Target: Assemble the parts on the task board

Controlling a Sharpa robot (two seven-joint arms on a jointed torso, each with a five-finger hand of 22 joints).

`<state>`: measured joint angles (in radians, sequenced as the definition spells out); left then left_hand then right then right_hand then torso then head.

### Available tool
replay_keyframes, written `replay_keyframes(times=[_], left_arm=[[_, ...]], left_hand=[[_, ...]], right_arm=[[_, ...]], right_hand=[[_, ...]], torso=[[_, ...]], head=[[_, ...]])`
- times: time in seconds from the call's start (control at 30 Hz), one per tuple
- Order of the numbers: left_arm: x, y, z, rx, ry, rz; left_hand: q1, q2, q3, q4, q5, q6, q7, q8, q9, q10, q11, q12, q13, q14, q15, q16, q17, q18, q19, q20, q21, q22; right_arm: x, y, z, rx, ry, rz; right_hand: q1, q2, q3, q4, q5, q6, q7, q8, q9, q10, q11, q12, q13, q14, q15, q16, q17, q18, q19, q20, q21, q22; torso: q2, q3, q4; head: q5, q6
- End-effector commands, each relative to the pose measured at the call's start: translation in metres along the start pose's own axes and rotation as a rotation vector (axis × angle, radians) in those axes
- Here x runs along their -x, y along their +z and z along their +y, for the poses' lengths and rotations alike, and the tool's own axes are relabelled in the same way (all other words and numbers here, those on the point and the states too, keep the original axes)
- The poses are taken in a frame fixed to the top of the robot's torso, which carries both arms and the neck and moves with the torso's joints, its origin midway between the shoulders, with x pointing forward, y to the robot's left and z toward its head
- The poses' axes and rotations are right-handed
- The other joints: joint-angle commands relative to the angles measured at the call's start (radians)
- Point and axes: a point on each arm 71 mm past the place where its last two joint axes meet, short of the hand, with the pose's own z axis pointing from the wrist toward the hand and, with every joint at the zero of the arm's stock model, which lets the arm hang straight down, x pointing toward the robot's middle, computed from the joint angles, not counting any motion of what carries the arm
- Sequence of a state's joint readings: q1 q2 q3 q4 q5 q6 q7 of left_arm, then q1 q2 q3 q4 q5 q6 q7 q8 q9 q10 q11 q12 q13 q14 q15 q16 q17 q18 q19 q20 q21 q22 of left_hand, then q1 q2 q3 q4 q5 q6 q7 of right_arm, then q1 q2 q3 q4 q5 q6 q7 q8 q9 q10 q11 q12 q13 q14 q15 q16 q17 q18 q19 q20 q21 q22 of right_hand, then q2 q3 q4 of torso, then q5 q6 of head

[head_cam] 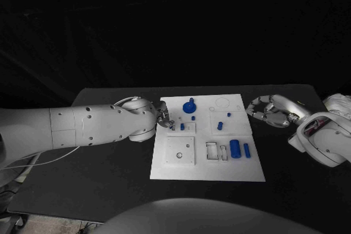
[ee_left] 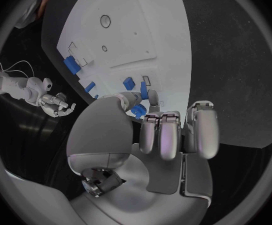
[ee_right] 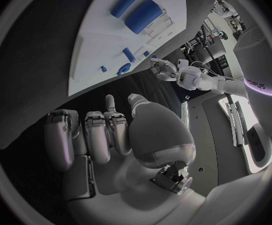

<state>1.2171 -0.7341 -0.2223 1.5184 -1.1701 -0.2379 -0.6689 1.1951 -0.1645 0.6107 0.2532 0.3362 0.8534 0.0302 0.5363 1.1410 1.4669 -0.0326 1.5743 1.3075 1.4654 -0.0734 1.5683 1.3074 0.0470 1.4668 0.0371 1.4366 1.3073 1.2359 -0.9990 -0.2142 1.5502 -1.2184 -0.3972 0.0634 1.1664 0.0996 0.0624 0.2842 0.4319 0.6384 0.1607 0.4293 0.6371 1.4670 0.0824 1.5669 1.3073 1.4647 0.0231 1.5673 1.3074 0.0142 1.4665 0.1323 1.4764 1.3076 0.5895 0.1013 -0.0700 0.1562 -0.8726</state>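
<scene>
Head camera looks down from above; wrist cameras sit close behind hands; all share task board (head_cam: 208, 158).

Dim room, bright board

From my head the task board (head_cam: 208, 158) glows white against the dark bench (head_cam: 109, 163) and black surroundings. My wrist views bend every straight edge, darken toward their rims, and show soft sheen on my fingers (ee_left: 168, 137).

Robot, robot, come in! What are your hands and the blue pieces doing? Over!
Left hand at the task board's left edge, fingertips by a small blue part. Right hand curled, holding nothing, off the board's right side. Nothing in the way.
</scene>
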Motion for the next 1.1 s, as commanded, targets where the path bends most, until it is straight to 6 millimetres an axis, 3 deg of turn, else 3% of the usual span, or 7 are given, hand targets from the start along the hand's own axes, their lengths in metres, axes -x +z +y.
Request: replay_keyframes(times=[0.03, 0.37, 0.67, 1.1], left_arm=[[0.001, -0.001, -0.002, -0.013, 0.031, -0.113], [-0.007, -0.003, -0.003, -0.023, 0.022, -0.171], [-0.008, -0.003, -0.004, -0.030, 0.006, -0.189], [-0.020, -0.002, -0.001, -0.009, 0.000, -0.147]], left_hand=[[-0.011, -0.002, 0.003, 0.010, -0.009, -0.004, 0.001, 0.007, 0.001, 0.104, -0.002, -0.004, 0.263, 0.105, -0.005, 0.002, 0.263, -0.011, 0.020, -0.003, -0.004, 0.215], [-0.017, 0.004, 0.009, 0.024, -0.017, -0.003, 0.001, 0.016, 0.004, 0.104, -0.002, -0.004, 0.263, 0.105, -0.006, 0.002, 0.263, -0.012, 0.023, -0.003, 0.000, 0.217], [-0.024, 0.004, 0.010, 0.033, -0.029, -0.003, 0.001, 0.022, 0.006, 0.104, -0.003, -0.004, 0.263, 0.105, -0.006, 0.002, 0.263, -0.012, 0.024, -0.003, 0.001, 0.217], [-0.034, 0.005, 0.008, 0.036, -0.047, -0.005, 0.001, 0.026, 0.006, 0.104, -0.002, -0.004, 0.263, 0.105, -0.006, 0.002, 0.263, -0.012, 0.024, -0.003, 0.001, 0.217]], right_arm=[[0.000, -0.001, 0.000, 0.009, -0.006, -0.011], [0.000, -0.003, 0.002, 0.025, -0.005, -0.040], [0.001, -0.003, 0.003, 0.029, -0.005, -0.046], [0.001, -0.004, 0.002, 0.026, -0.005, -0.046]], right_hand=[[0.011, -0.001, -0.002, -0.005, 0.004, -0.011, 0.000, -0.004, -0.001, 0.104, 0.007, 0.004, 0.264, 0.106, 0.008, 0.003, 0.263, 0.018, 0.009, 0.008, -0.004, 0.220], [0.019, -0.003, -0.004, -0.005, 0.008, -0.039, 0.002, -0.005, 0.000, 0.104, 0.007, 0.004, 0.264, 0.106, 0.009, 0.003, 0.263, 0.019, 0.008, 0.009, -0.006, 0.219], [0.023, -0.003, -0.004, -0.005, 0.010, -0.051, 0.003, -0.004, 0.001, 0.104, 0.007, 0.004, 0.264, 0.106, 0.009, 0.003, 0.263, 0.019, 0.008, 0.009, -0.006, 0.219], [0.024, -0.003, -0.004, -0.005, 0.011, -0.054, 0.003, -0.003, 0.002, 0.104, 0.007, 0.004, 0.264, 0.106, 0.008, 0.003, 0.263, 0.019, 0.008, 0.009, -0.006, 0.219]], torso=[[0.000, -0.0006, 0.0002], [0.000, 0.0014, -0.0017], [0.000, 0.0000, -0.0008], [0.000, 0.0011, -0.0004]], head=[[-0.005, 0.000], [-0.007, 0.000], [-0.011, 0.000], [-0.010, 0.000]])
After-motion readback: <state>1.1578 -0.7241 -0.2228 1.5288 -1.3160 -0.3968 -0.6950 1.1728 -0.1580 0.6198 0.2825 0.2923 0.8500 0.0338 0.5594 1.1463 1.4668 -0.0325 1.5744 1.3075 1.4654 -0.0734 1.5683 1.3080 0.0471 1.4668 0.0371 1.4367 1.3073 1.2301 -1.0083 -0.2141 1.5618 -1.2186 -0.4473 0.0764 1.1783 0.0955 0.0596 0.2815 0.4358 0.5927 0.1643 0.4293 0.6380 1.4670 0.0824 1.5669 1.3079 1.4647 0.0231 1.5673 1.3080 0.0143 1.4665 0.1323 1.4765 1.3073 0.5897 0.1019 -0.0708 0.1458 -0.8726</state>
